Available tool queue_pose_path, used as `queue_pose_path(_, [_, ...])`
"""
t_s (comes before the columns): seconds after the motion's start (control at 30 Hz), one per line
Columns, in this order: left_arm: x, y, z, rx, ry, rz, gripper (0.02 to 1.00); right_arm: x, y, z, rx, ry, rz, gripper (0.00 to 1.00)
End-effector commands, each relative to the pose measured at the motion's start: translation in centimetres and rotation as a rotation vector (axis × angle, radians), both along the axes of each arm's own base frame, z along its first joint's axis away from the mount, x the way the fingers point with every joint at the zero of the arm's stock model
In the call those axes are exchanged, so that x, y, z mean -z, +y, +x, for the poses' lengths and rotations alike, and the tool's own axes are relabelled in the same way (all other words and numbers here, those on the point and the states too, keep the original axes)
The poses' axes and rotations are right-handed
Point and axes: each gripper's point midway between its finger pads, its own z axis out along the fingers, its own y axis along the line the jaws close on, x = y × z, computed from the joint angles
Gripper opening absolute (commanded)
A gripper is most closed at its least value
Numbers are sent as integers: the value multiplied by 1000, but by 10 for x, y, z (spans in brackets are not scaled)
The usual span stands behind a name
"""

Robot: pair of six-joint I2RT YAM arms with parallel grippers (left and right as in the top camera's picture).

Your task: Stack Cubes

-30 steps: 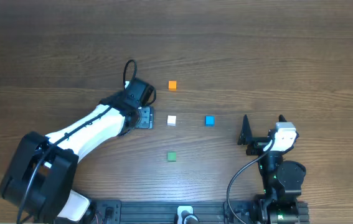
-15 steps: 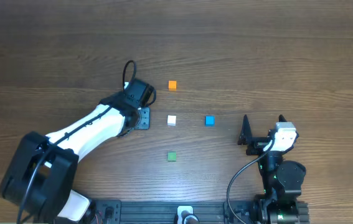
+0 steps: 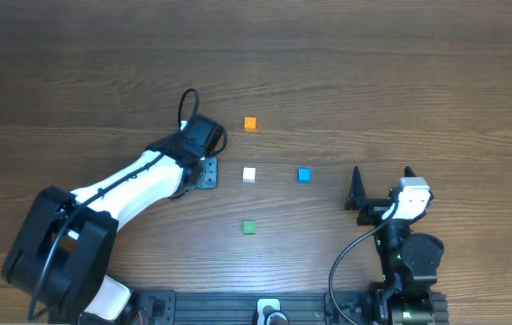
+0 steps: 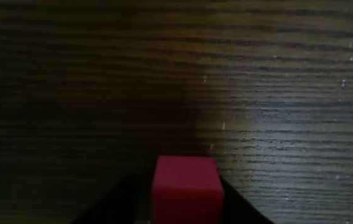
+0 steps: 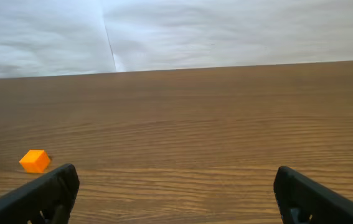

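A red cube sits between the dark fingers of my left gripper, which is closing on it low over the wood. From above, the left gripper is just left of the white cube and hides the red cube. An orange cube lies farther up the table, a blue cube to the white one's right, and a green cube nearer the arm bases. My right gripper stands open right of the blue cube, holding nothing. The orange cube also appears in the right wrist view.
The wooden table stretches bare beyond the cubes at the back, left and right. A white wall rises past the table's far edge in the right wrist view.
My left gripper has stayed almost in place while its fingers closed partway. The right arm and the loose cubes have not moved.
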Motion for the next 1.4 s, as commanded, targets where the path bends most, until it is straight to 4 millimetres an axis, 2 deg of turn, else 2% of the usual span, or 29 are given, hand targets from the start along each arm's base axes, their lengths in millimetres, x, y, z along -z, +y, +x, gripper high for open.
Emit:
queue_pose_path(0.03, [-1, -3, 4, -9, -6, -6, 299, 2, 0, 0, -2, -1, -7, 991])
queue_pose_path(0.27, [-2, -8, 7, -10, -14, -29, 183, 2, 0, 0, -2, -1, -7, 991])
queue_pose_path(0.37, [-10, -13, 8, -16, -33, -43, 152, 2, 0, 0, -2, -1, -7, 993])
queue_pose_path(0.5, [-40, -28, 15, -33, -78, -52, 141, 2, 0, 0, -2, -1, -7, 993])
queue_pose_path(0.53, [-58, -40, 20, -36, -91, -52, 141, 2, 0, 0, -2, -1, -7, 993])
queue_pose_path(0.6, [-76, -56, 25, -28, -106, -68, 141, 2, 0, 0, -2, -1, -7, 993])
queue_pose_path(0.63, [-91, -71, 30, -16, -112, -80, 139, 2, 0, 0, -2, -1, -7, 991])
queue_pose_path(0.73, [-100, -88, 30, -5, -97, -78, 139, 2, 0, 0, -2, -1, -7, 991])
queue_pose_path(0.87, [-92, -106, 27, 0, -71, -71, 143, 2, 0, 0, -2, -1, -7, 993])
queue_pose_path(1.1, [-62, -124, 4, -3, 3, -32, 139, 2, 0, 0, -2, -1, -7, 993])
queue_pose_path(1.4, [-50, -124, 0, -9, 30, -7, 137, 2, 0, 0, -2, -1, -7, 993])
